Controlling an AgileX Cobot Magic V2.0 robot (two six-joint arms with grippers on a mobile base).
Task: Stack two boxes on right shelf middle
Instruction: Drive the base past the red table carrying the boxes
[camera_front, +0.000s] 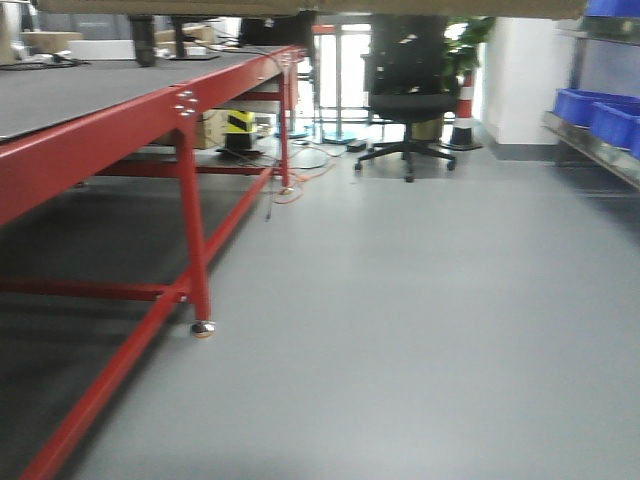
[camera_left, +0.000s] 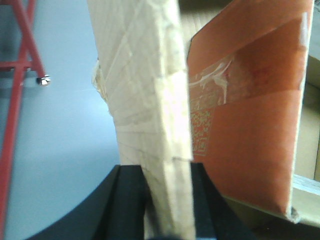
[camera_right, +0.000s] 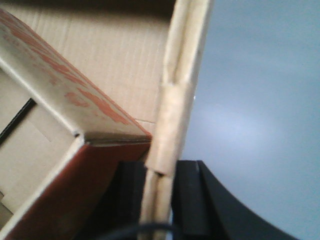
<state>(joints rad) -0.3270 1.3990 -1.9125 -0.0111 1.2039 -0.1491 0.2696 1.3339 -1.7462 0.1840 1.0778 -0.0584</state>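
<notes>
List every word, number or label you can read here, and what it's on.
No text can be read.
Pale print on the orange-red panel, left wrist view: too blurred.
Orange print on the pale cardboard face, right wrist view: too blurred.
Under the red bench, the yellow-and-black striped object: stripes only.

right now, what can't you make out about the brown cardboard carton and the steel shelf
- brown corrugated cardboard carton: front view shows only a strip at the top edge; its shape is cut off.
- shiny steel shelf: front view, cut by the right edge and blurred; which level is the middle cannot be told.
- orange printed box inside the carton: both wrist views crop it; print too blurred to read.
</notes>
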